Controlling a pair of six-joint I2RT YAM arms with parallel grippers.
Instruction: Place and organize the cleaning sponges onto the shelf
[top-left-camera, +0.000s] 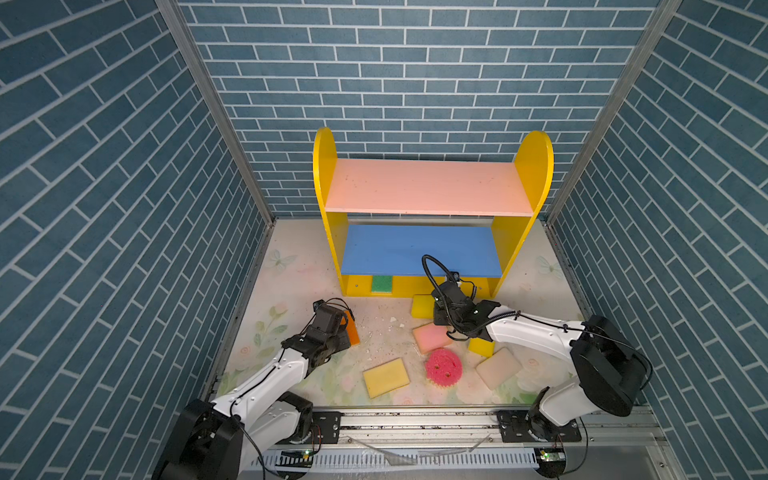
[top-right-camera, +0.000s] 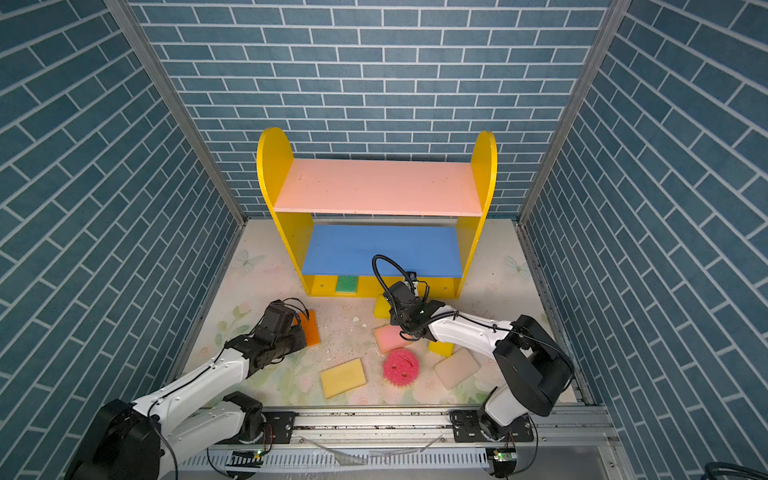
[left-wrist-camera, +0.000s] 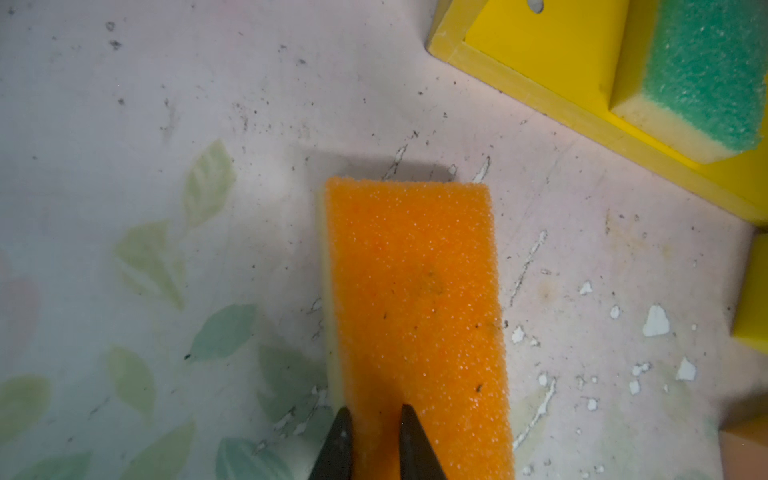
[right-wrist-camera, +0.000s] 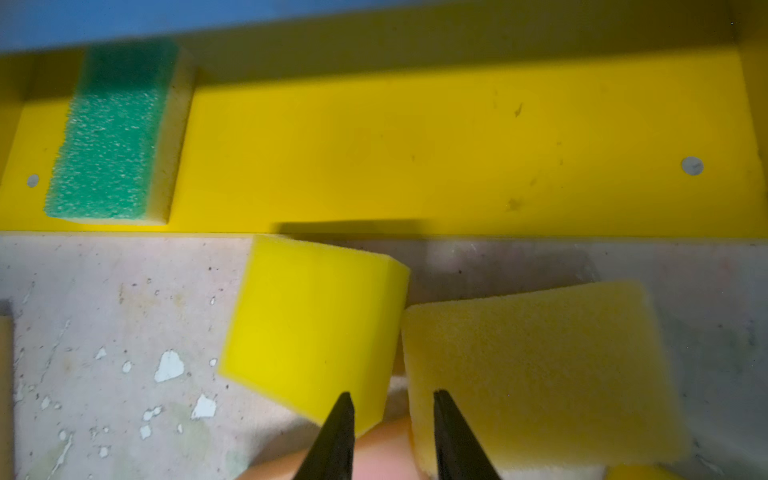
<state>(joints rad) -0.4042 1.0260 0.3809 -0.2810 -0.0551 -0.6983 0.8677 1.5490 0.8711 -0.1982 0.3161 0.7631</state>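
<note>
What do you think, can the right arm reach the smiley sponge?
Probably yes. The smiley sponge lies uncovered with nothing on top of it, closer to the arm's base than where the open right gripper is now.

orange sponge (left-wrist-camera: 415, 291), blue-brick walls (top-left-camera: 104, 166)

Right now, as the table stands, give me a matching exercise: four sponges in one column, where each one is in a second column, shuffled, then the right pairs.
Things
1. green sponge
2. orange sponge
3. round pink sponge
4. flat pink sponge

Places
A. on the table, partly hidden under the right arm
B. between a pale yellow sponge and a cream sponge
C. on the yellow base of the shelf
D. pinched in the left gripper

Pairs: 1-C, 2-D, 3-B, 4-A
</note>
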